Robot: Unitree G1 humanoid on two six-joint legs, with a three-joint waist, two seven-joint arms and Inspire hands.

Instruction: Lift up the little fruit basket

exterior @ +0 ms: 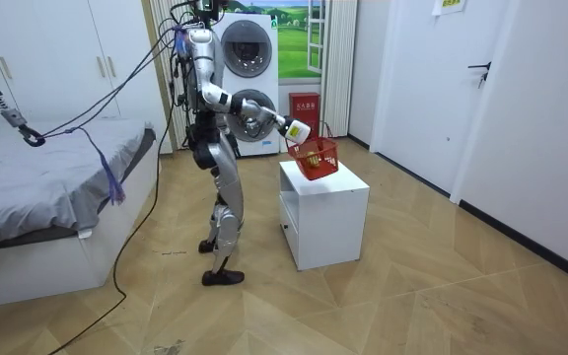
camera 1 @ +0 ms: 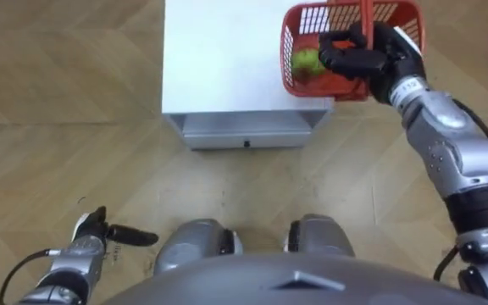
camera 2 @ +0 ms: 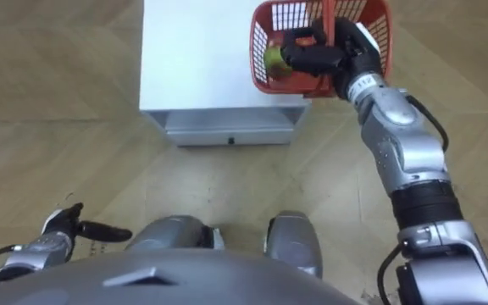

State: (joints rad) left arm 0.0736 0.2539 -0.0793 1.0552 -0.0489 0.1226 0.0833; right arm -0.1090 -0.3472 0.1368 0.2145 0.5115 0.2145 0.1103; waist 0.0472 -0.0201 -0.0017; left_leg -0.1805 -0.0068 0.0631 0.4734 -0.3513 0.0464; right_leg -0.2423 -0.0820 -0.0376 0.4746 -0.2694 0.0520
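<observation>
The robot stands at the white cabinet (camera 1: 219, 59), its right hand (camera 1: 363, 59) curled round the handle of the red fruit basket (camera 1: 307, 15). The basket seems to hang tilted, just clear of the cabinet's far right corner. The lift looks nearly done; the left hand (camera 1: 91, 230) hangs relaxed at its side.

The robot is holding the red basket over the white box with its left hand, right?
Almost. It is the right hand whose fingers are curled round the handle of the red basket, not the left one. The left hand hangs low by the robot's side with nothing in it. The left eye view shows this, and the basket is indeed over the white box.
</observation>
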